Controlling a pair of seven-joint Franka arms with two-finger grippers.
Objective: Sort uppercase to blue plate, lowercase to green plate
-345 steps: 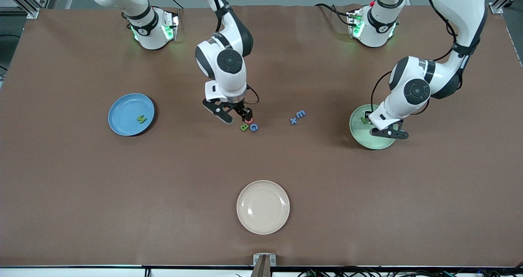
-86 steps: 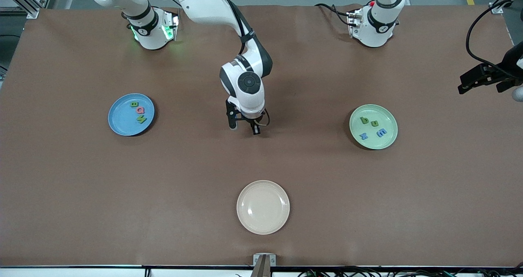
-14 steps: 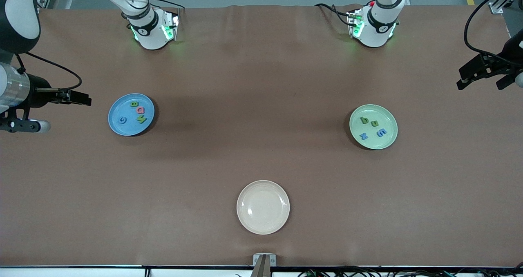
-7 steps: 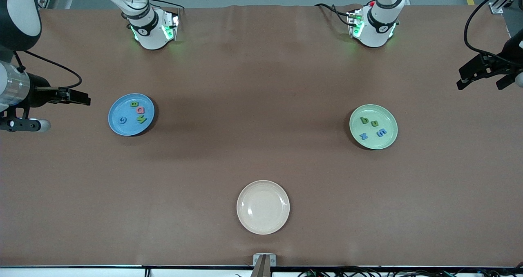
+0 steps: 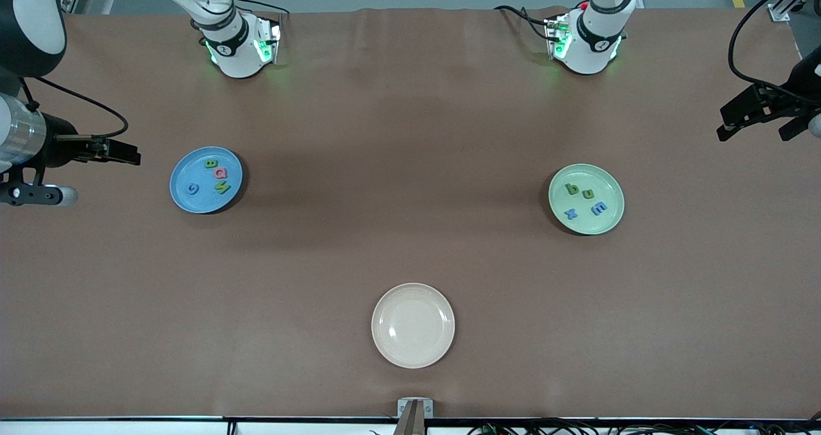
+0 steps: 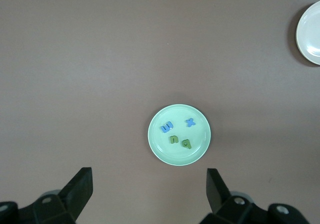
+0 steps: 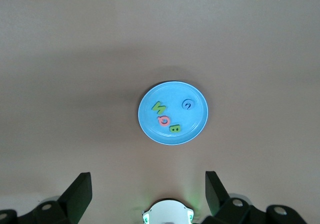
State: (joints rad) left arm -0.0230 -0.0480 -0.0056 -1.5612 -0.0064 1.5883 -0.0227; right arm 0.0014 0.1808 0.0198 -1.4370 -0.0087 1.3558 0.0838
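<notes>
The blue plate [image 5: 192, 165] [image 7: 192, 124] holds the uppercase letters: green B [image 5: 210, 163], pink Q [image 5: 220, 173], green N [image 5: 222, 188] and blue G [image 5: 192, 188]. On the green plate [image 5: 609, 188] [image 6: 200, 151] lie the lowercase letters: green b [image 5: 572, 189], green u [image 5: 587, 194], blue m [image 5: 598, 208] and blue x [image 5: 570, 214]. My right gripper [image 5: 102, 177] [image 7: 147, 184] hangs open and empty, high up at the right arm's end of the table. At the left arm's end, my left gripper [image 5: 750, 133] [image 6: 148, 184] is raised too, open and empty.
A cream plate [image 5: 413, 325] [image 6: 310, 33] with nothing on it sits near the table's front edge, midway between the other two plates. Both arm bases [image 5: 237, 43] [image 5: 587, 37] stand along the edge farthest from the front camera.
The right gripper has risen and moved far toward its end of the table. Letters that lay on the table are now on the plates, and the left arm has risen; the plates have not moved.
</notes>
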